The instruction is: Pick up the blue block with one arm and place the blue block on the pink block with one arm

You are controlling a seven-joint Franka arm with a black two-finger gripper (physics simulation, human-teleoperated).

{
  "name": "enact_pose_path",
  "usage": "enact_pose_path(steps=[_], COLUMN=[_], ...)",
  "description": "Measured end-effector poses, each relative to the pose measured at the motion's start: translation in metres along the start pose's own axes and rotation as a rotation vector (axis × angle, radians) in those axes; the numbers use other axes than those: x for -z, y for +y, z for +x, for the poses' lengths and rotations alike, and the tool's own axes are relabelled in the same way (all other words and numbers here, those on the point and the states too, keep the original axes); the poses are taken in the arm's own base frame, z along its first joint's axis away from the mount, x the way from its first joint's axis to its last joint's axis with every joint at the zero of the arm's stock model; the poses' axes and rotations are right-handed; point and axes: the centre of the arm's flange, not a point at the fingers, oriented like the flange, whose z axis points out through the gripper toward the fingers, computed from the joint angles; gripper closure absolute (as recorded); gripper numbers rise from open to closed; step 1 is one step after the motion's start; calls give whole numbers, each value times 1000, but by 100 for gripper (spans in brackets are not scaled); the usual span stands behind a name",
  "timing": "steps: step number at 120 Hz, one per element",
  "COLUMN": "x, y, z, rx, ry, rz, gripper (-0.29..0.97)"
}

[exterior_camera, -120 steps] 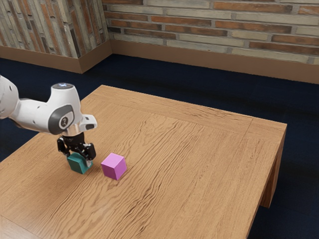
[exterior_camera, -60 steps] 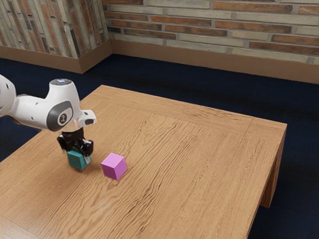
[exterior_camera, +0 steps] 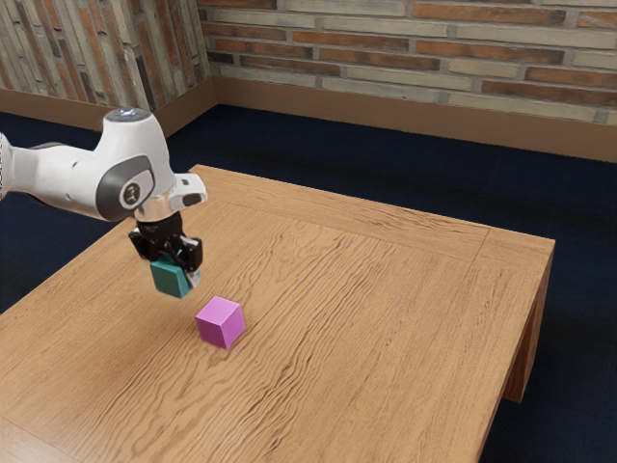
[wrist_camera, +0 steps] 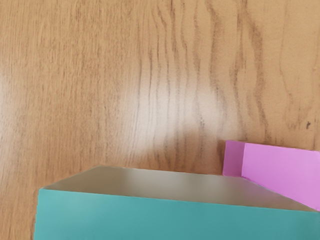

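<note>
- Pincer (exterior_camera: 175,268) first, in the exterior view: it sits left of centre in the frame, under the white arm (exterior_camera: 87,178). Its two black fingers are pinching the blue block (exterior_camera: 170,282) from opposite sides.
- That blue block, teal in tint, hangs clear of the counter (exterior_camera: 386,289) with open air beneath it. The pink block (exterior_camera: 220,321) rests on the wood lower in the frame, toward the exterior view's right of the held one. The two are near but apart.
- I judge this to be the carry stage, with the grasp made and the placing not yet done. I would keep this height while travelling toward the exterior view's right, so the lower edge passes over the pink top rather than clipping its side.
- Wrist view: the blue block (wrist_camera: 170,215) looms just under the hand. Part of the pink block (wrist_camera: 280,175) peeks out beyond one end of it, with bare counter (wrist_camera: 125,75) grain beyond.
- That pink sliver tells me I am off-centre. I would shift until pink sits squarely beneath blue.
- The pink edges appear to run at a slight angle to the blue edge. I would turn the wrist to square them, then come down slowly and let go only once blue rests flat, since a skewed drop could topple it.
</note>
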Motion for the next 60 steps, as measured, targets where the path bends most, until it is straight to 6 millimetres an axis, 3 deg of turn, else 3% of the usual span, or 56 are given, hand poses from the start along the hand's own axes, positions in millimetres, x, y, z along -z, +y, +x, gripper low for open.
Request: enact_pose_path(steps=[28,60], x=[-4,-10], y=[41,46], z=[-6,-9], rx=[-42,-29], ry=[-22,-38], rz=[-15,-17], gripper=[35,35])
